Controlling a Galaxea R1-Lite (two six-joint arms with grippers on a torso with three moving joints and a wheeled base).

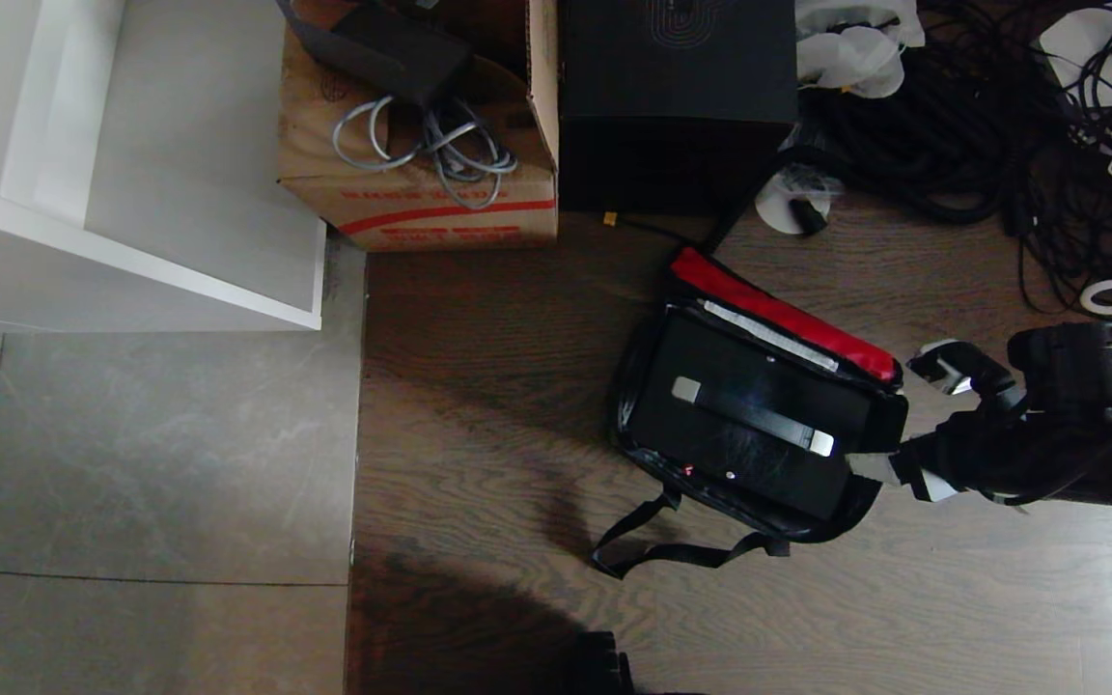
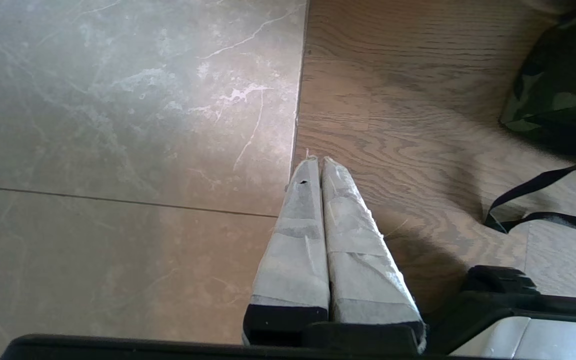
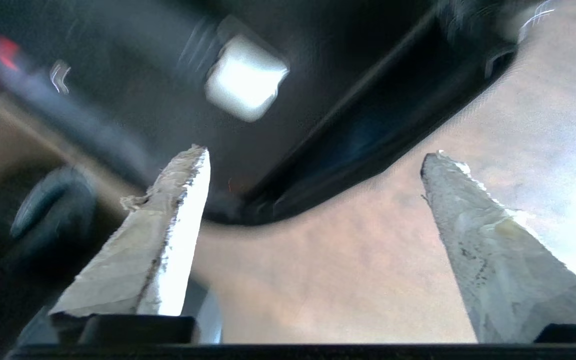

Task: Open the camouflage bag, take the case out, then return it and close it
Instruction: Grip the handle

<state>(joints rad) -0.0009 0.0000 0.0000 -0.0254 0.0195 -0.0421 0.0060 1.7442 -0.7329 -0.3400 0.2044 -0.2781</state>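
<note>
Left hand (image 2: 318, 165): parked over floor seam, fingers pressed together, empty.
Cardboard box (image 1: 421, 183): far left, clear of the work.
Camouflage bag (image 1: 879, 410): lies unzipped on wood floor, red lining flap (image 1: 788, 314) folded back.
Case (image 1: 739, 425): flat inside bag, handle (image 1: 752, 415) up.
Right hand (image 1: 908, 420): spread wide, empty, just beside bag's right end.
Step judged: bag open, reaching to take out case; case looks seated.
Tip for closing later: pull flap fully over case before chasing zipper; avoid snagging straps (image 1: 662, 550).
</note>
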